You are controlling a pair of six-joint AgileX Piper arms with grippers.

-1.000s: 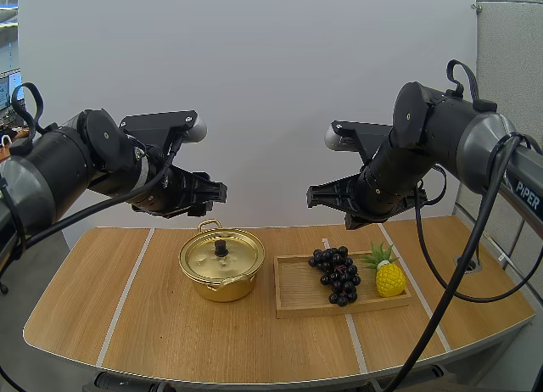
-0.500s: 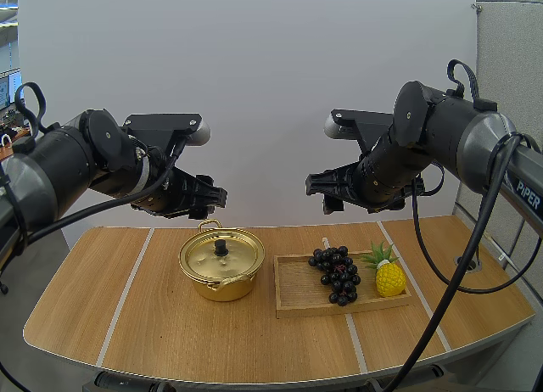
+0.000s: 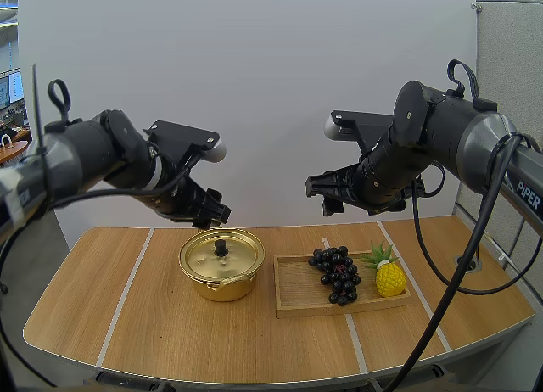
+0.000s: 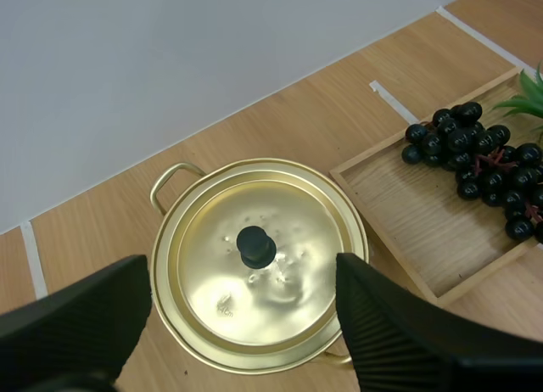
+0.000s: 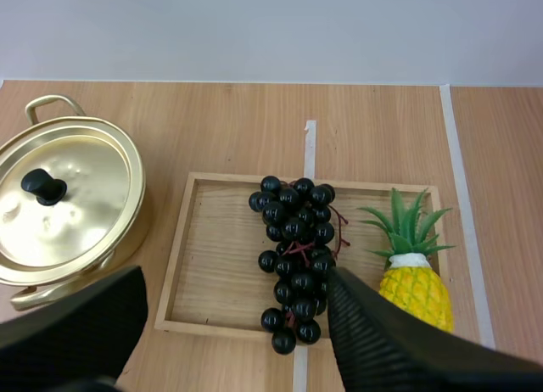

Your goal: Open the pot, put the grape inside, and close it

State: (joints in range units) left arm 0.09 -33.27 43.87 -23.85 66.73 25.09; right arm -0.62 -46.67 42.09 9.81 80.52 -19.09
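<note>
A gold pot (image 3: 221, 265) with its lid on and a black knob (image 3: 221, 248) stands left of centre on the table. My left gripper (image 3: 214, 215) hangs well above the pot. In the left wrist view its fingers (image 4: 81, 324) stand wide apart, open and empty, over the lid (image 4: 280, 277) and knob (image 4: 255, 246). A bunch of dark grapes (image 3: 336, 275) lies on a wooden tray (image 3: 297, 297). My right gripper (image 3: 321, 193) is high above the tray's far left, open with nothing in it, and looks down on the grapes (image 5: 297, 248).
A toy pineapple (image 3: 389, 277) lies on the tray beside the grapes, also pineapple (image 5: 413, 288) in the right wrist view. The tray (image 5: 212, 265) sits close to the pot (image 5: 68, 205) on its right. Bare table lies in front of both.
My left gripper has come down and to the right, closer to the pot. My right gripper's fingers have spread apart and the arm has lifted slightly.
</note>
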